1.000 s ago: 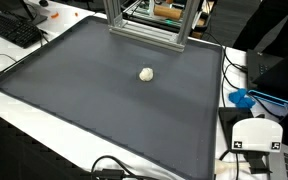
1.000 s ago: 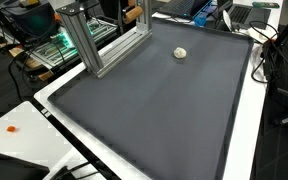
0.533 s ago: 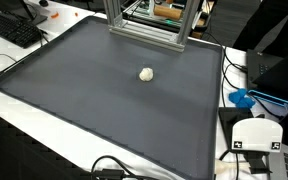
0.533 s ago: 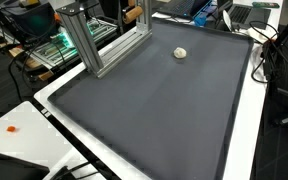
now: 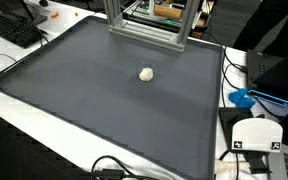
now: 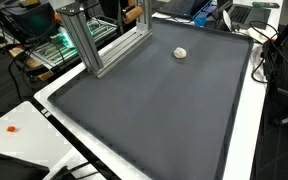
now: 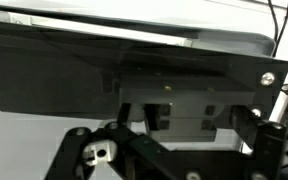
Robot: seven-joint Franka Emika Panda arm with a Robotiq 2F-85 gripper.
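The gripper shows only in the wrist view, as dark linkages low in the picture. I cannot tell whether it is spread or pressed together. In both exterior views a small pale ball lies alone on the dark mat covering the bench, near a metal frame. Nothing touches it, so any handling looks not yet begun.
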